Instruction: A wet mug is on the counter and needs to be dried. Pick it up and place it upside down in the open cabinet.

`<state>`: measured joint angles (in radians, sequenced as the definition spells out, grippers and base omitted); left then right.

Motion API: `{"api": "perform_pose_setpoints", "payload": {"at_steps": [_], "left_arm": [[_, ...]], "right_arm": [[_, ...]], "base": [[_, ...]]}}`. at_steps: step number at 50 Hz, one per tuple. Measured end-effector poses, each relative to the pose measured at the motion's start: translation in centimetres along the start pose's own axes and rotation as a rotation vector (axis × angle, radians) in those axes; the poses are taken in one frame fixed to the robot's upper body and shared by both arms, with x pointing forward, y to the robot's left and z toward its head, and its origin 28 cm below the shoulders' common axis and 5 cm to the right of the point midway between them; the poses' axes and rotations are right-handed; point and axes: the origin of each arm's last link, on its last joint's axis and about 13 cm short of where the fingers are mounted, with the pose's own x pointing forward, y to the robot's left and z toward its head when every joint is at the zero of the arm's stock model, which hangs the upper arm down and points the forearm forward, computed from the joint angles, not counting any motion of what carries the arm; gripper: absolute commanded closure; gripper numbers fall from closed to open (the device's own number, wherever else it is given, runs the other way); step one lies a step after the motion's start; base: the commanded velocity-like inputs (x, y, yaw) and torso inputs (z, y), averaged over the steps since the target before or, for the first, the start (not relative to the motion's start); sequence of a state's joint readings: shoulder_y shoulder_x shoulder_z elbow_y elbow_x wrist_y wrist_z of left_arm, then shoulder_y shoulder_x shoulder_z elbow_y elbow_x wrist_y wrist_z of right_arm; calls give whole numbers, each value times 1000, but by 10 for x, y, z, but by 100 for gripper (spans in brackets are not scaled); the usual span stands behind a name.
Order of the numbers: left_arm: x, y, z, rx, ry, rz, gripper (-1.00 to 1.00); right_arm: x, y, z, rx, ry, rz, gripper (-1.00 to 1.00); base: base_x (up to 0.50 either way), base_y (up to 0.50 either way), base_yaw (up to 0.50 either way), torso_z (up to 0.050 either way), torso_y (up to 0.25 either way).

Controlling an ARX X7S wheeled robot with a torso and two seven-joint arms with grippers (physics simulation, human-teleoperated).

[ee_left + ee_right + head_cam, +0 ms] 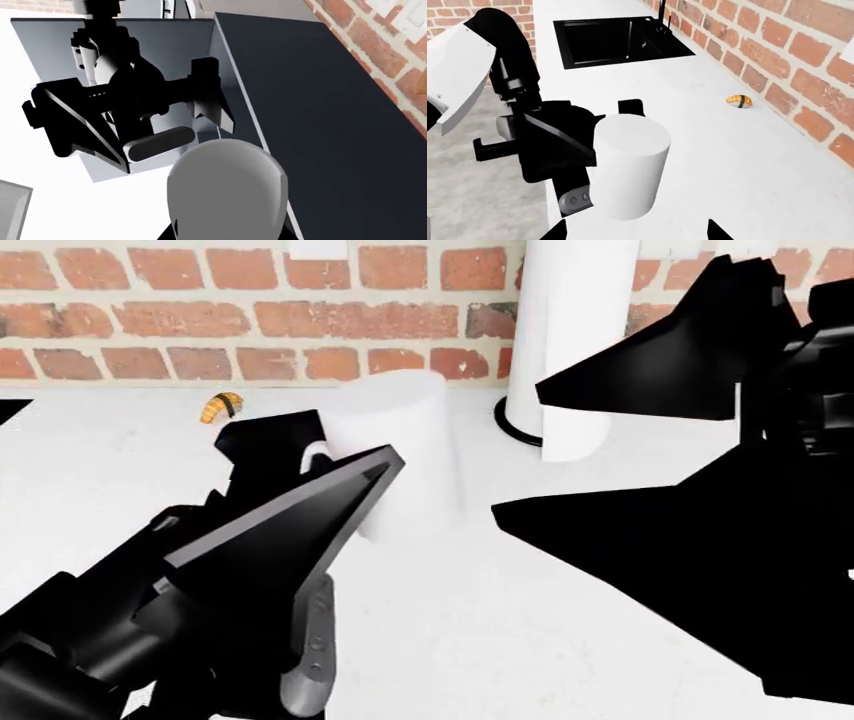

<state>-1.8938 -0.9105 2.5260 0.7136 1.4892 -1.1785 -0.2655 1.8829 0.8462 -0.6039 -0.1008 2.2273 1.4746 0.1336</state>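
The white mug (400, 455) stands upside down over the counter (561, 640) in the middle of the head view, with its loop handle on its left side. My left gripper (334, 455) comes in from the lower left and is shut on the mug, one wedge finger on each side. The mug (227, 190) fills the near part of the left wrist view. My right gripper (518, 450) is open, its tips a little short of the mug's right side. In the right wrist view the mug (627, 165) rises just ahead of the wide-spread right gripper (637, 232). The open cabinet is in the left wrist view.
A tall white paper-towel roll (574, 340) stands behind the right arm against the brick wall (200, 320). A small orange-and-black object (220, 407) lies near the wall to the left. A black sink (620, 40) with a tap is set into the counter farther along.
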Motion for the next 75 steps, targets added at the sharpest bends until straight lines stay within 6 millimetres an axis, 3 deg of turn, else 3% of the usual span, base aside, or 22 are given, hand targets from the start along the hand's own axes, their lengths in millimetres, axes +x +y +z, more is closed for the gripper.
{"api": "perform_pose_setpoints", "payload": {"at_steps": [25, 50, 51, 74, 75], "left_arm": [[5, 1, 16, -50, -1, 46, 100], [16, 4, 15, -61, 36, 81, 100], [16, 4, 15, -62, 37, 82, 100], [17, 1, 14, -56, 69, 98, 100], [17, 1, 14, -56, 69, 99, -100]], "right_arm": [[18, -12, -9, 22, -45, 63, -100], [38, -15, -25, 50, -23, 147, -100], [39, -15, -25, 50, -24, 148, 100], [41, -15, -24, 26, -59, 142, 100], [41, -14, -24, 26, -59, 142, 100]], "base": [[0, 0, 0, 0, 0], [0, 0, 0, 0, 0], [0, 0, 0, 0, 0], [0, 0, 0, 0, 0], [0, 0, 0, 0, 0]]}}
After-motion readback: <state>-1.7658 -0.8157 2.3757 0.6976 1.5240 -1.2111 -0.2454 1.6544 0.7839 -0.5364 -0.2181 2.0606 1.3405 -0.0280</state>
